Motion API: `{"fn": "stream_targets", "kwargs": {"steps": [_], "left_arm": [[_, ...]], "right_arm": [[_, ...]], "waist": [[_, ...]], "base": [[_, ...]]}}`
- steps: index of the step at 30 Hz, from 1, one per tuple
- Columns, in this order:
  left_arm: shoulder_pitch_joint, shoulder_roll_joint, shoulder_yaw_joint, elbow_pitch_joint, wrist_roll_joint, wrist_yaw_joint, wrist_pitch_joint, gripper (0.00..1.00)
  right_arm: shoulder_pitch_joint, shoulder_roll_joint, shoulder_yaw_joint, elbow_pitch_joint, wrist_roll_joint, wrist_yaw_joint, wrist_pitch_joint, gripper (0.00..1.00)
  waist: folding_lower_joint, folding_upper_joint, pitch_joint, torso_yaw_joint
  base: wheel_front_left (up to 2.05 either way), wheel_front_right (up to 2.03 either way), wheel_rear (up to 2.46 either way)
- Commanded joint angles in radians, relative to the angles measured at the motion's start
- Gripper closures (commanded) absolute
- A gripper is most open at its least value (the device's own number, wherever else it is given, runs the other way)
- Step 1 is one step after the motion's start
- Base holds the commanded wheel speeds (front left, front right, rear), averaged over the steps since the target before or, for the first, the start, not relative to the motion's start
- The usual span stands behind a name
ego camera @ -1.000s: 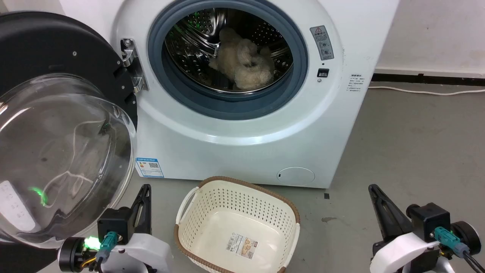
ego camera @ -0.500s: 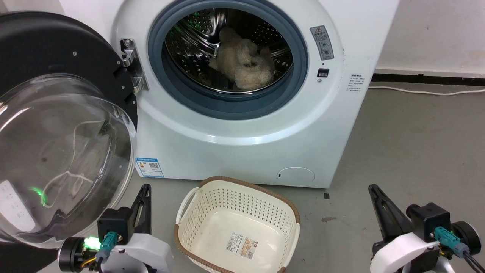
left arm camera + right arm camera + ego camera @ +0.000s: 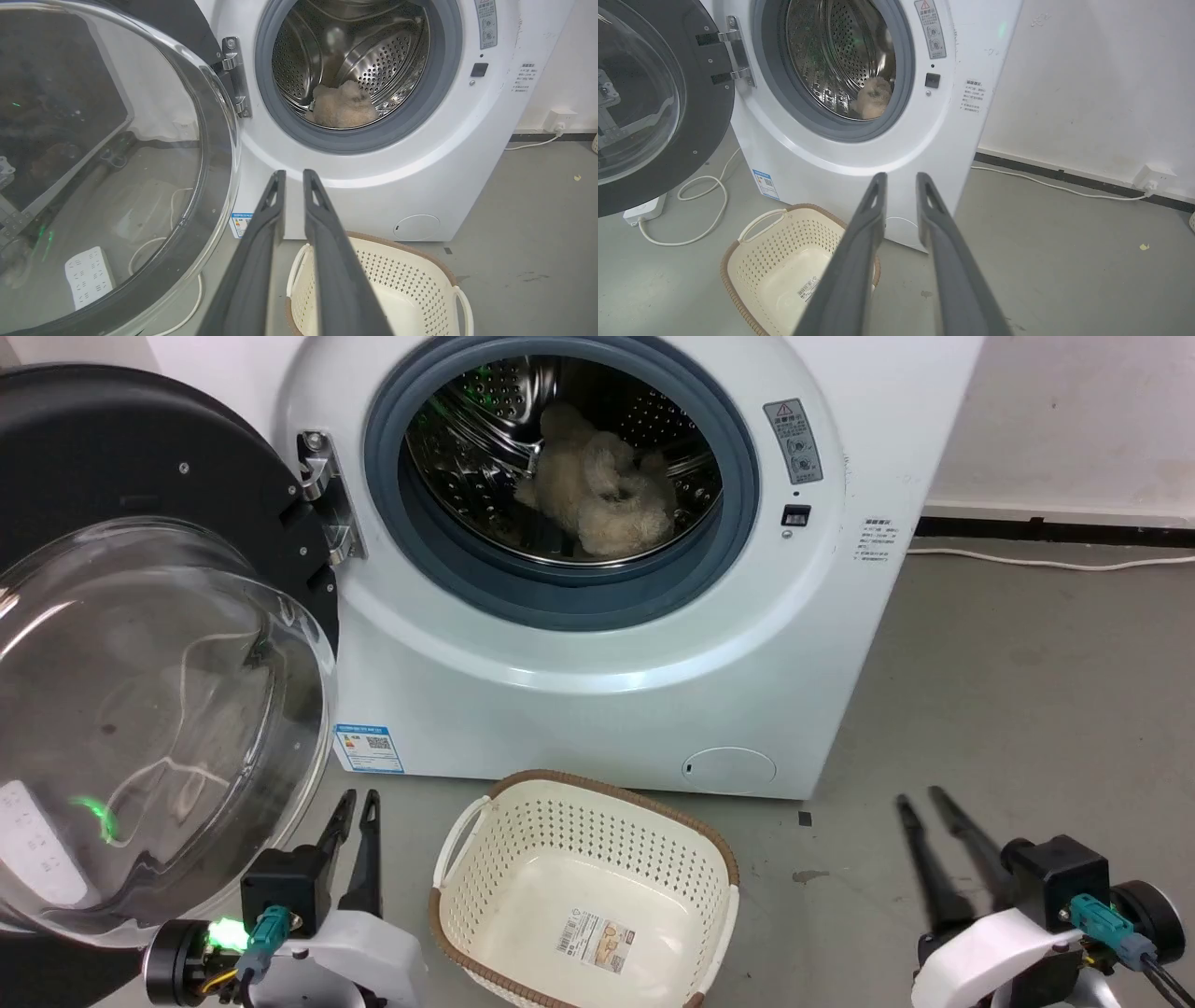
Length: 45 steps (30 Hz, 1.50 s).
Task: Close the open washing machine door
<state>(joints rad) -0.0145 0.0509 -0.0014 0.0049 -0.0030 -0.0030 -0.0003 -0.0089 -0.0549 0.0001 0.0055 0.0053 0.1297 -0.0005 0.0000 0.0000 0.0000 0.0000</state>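
The washing machine door (image 3: 140,457) hangs swung wide to the left of the white washing machine (image 3: 579,709), its black disc and bulging glass bowl (image 3: 117,140) facing me; its metal hinge (image 3: 322,495) sits beside the grey ring. In the right wrist view the washing machine door (image 3: 705,116) stands at the left. My left gripper (image 3: 358,798) is low, just right of the glass bowl and apart from it, fingers slightly parted with nothing between them (image 3: 293,173). My right gripper (image 3: 920,796) is at the lower right over bare floor, open and holding nothing (image 3: 901,176).
A cream perforated basket (image 3: 607,782) with a brown rim stands on the floor before the machine, between my grippers. A beige plush thing (image 3: 602,490) lies in the steel drum. A power strip (image 3: 644,210) and white cable lie under the door; a wall (image 3: 1087,93) stands on the right.
Both grippers, shut before, have parted their fingers a little. The door, basket and arms have stayed where they were.
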Motion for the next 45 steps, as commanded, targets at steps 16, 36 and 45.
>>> {"fn": "stream_targets", "kwargs": {"steps": [16,36,45], "left_arm": [[-0.004,0.000,-0.024,0.010,-0.004,0.004,-0.029,0.00],[0.028,0.005,-0.056,-0.002,-0.010,0.024,-0.084,0.00],[0.046,0.004,-0.063,-0.020,-0.011,0.041,-0.103,0.00]], "right_arm": [[0.009,-0.007,-0.017,0.009,0.021,0.000,-0.029,0.00],[-0.002,-0.026,0.040,0.039,0.043,0.000,-0.084,0.00],[-0.025,-0.048,0.087,0.059,0.065,0.000,-0.103,0.00]], "waist": [[0.0000,0.0000,-0.002,0.014],[0.0000,0.0000,0.000,0.169],[0.0000,0.0000,0.005,0.209]], "base": [[0.00,0.00,0.00],[0.00,0.00,0.00],[-0.01,-0.01,-0.01]]}}
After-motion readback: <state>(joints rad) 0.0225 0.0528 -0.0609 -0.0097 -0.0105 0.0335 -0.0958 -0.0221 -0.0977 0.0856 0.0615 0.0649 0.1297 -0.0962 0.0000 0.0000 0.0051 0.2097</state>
